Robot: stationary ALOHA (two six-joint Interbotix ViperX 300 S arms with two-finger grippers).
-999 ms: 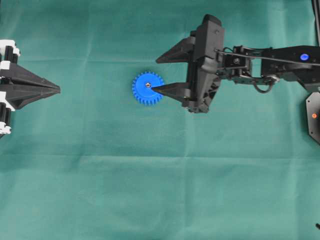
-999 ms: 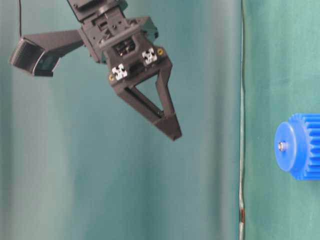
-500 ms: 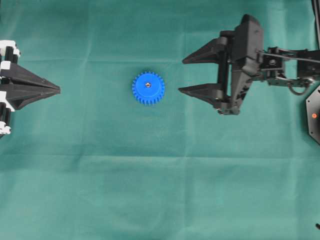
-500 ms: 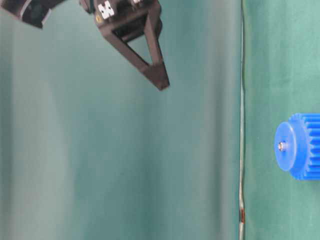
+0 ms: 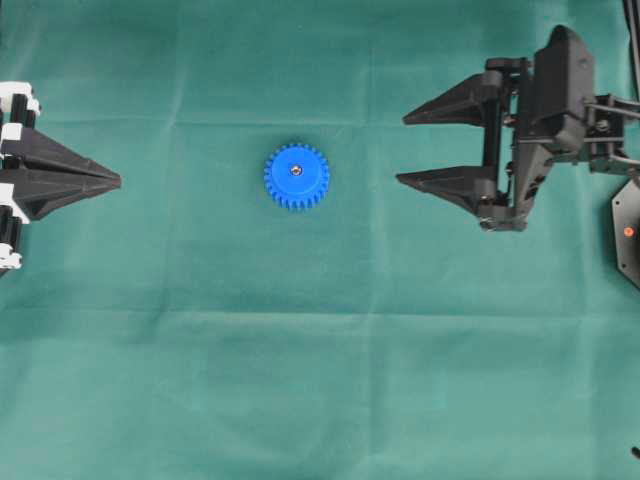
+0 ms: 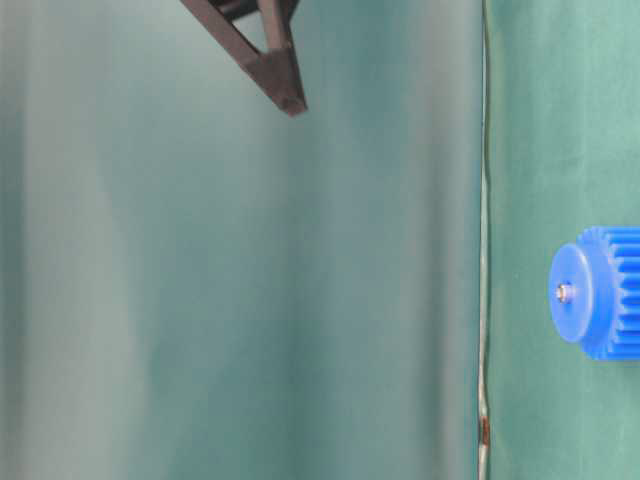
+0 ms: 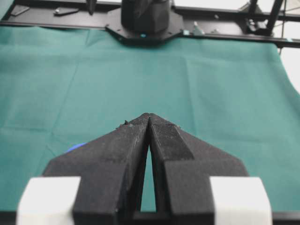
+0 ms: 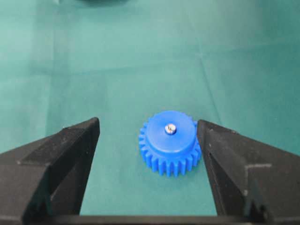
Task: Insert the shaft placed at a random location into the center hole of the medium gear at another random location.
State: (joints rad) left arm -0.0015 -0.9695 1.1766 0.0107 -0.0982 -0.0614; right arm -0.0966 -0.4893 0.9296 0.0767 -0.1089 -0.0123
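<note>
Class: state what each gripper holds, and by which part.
Nothing. The right gripper is open and empty; the left gripper is shut on nothing. The shaft sits in the medium gear.

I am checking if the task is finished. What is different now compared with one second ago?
The right gripper, open and empty, has drawn back from the medium gear toward the right edge of the overhead view, nearly leaving the table-level view. The gear has not moved, the shaft stays in its center hole, and the left gripper remains shut at the left edge.
</note>
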